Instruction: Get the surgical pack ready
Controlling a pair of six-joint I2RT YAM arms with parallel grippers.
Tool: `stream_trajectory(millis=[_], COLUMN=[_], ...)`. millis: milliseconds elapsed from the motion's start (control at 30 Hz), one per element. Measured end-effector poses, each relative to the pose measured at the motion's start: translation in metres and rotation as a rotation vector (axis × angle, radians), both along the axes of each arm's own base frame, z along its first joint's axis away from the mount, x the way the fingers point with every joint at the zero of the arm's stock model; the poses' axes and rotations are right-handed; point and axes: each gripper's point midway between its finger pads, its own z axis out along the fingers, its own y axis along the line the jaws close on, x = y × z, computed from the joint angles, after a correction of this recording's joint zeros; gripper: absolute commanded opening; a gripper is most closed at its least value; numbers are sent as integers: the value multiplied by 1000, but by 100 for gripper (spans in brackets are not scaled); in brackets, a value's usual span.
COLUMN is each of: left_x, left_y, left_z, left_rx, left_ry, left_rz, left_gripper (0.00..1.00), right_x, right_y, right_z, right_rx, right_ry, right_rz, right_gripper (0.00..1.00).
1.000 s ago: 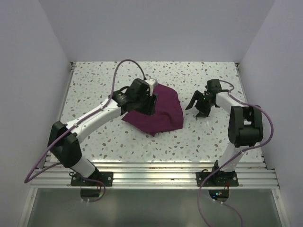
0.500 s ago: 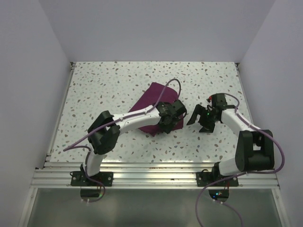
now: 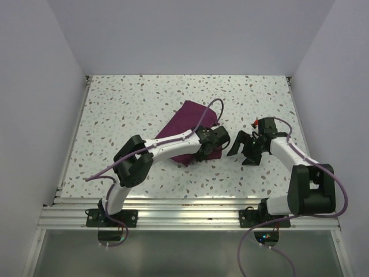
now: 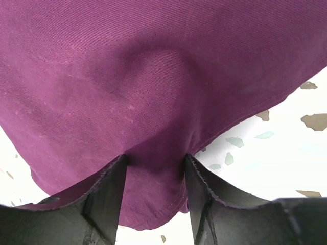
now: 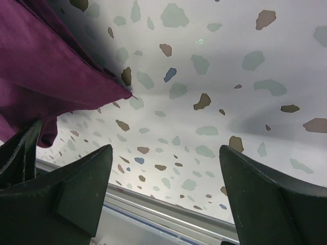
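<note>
Left hand [image 4: 155, 161] closing on a fold of surgical pack [image 4: 153, 76], right hand [image 5: 164, 153] spread wide, released, just beside it

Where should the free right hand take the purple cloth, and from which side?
Grip the pointed corner of the surgical pack that juts toward the open right hand. Come in low from the right: that corner looks flat and free, while the left hand closes on a fold.
</note>
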Motion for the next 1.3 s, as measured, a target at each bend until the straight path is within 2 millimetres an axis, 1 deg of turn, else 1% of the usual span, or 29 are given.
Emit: stream_trajectory(millis=[67, 100, 167, 200, 300, 333, 367, 400, 567, 700, 867, 1033, 1133, 1167, 1267, 1300], left_x=[0, 1, 0, 0, 0, 0, 0, 0, 0, 3, 9, 9, 10, 9, 10, 9], left_y=[0, 1, 0, 0, 0, 0, 0, 0, -1, -3, -12, -12, -12, -13, -13, -14], left_z=[0, 0, 0, -1, -1, -1, -2, -2, 1, 11, 23, 23, 23, 23, 25, 27], left_rx=[2, 3, 3, 3, 4, 4, 3, 2, -9, -33, -85, -103, -113, -116, -129, -135], left_ry=[-3, -5, -4, -2, 1, 2, 2, 4, 20, 33, 41, 63, 75, 79, 82, 82], left_rz=[1, 1, 3, 3, 0, 0, 1, 2, 3, 10, 14, 19, 21, 21, 21, 20], left_gripper=[46, 38, 29, 22, 14, 9, 1, 0, 0, 0, 0, 0, 0, 0, 0, 0], right_x=[0, 0, -1, -1, -2, -2, -2, -2, -2, -2, 8, 22, 28, 31, 44, 48], right_y=[0, 0, 1, 1, 2, 2, 3, 3, 6, 13, 23, 30, 36, 39, 48, 52], right_z=[0, 1, 1, 1, 2, 3, 4, 4, 6, 9, 19, 35, 42, 43, 47, 47], right_rx=[0, 1, 4, 6, 11, 13, 16, 20, 36, 78, 142, 189, 236, 254, 314, 333], right_ry=[-3, -4, -6, -6, -9, -12, -14, -16, -18, -11, -19, -63, -80, -82, -100, -102], right_rz=[3, 4, 6, 8, 11, 12, 13, 14, 20, 33, 44, 54, 44, 33, 7, 0], right_gripper=[89, 89, 89, 89, 89, 89, 89, 89, 88, 85, 84, 82, 67, 56, 38, 23])
